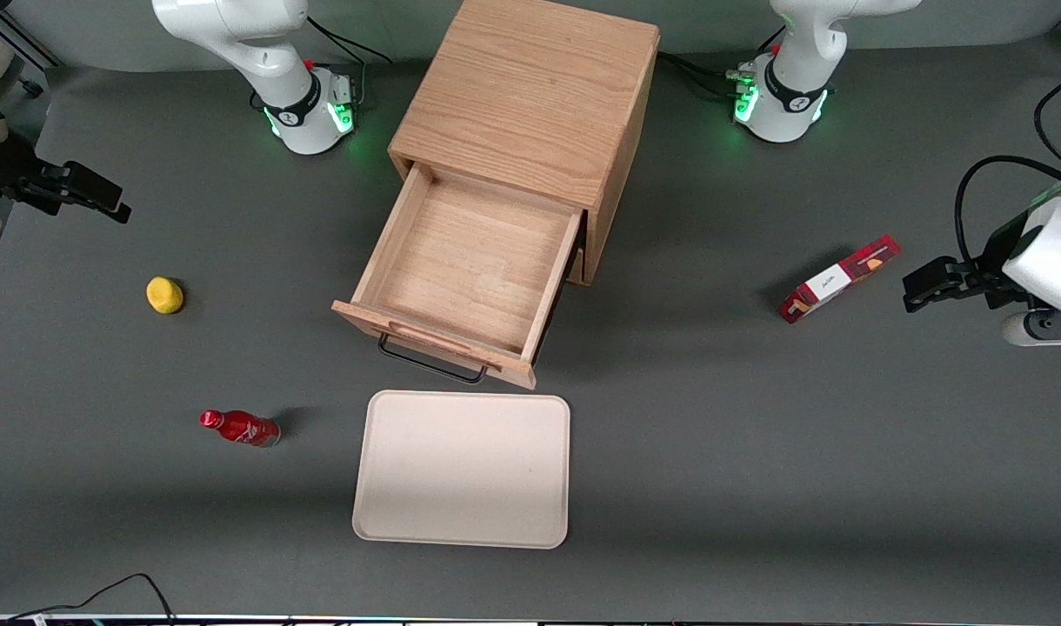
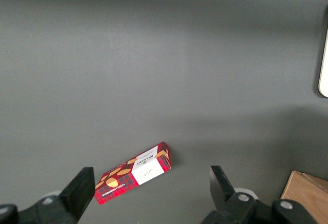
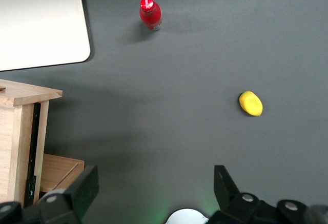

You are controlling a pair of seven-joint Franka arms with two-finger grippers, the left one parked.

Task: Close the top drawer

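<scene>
The wooden cabinet [image 1: 530, 87] stands mid-table. Its top drawer [image 1: 470, 261], a shallow light-oak tray, is pulled far out and holds nothing. Its black wire handle [image 1: 430, 363] faces the front camera. The lower drawer is hidden under it. My gripper [image 1: 113, 204] hangs above the table toward the working arm's end, well apart from the drawer and farther from the front camera than the lemon. It is open and empty in the right wrist view [image 3: 154, 185], with a corner of the drawer [image 3: 23, 95] beside it.
A yellow lemon [image 1: 164, 295] and a red bottle [image 1: 239, 428] lie toward the working arm's end. A beige tray [image 1: 463, 469] lies just in front of the drawer. A red box [image 1: 839, 280] lies toward the parked arm's end.
</scene>
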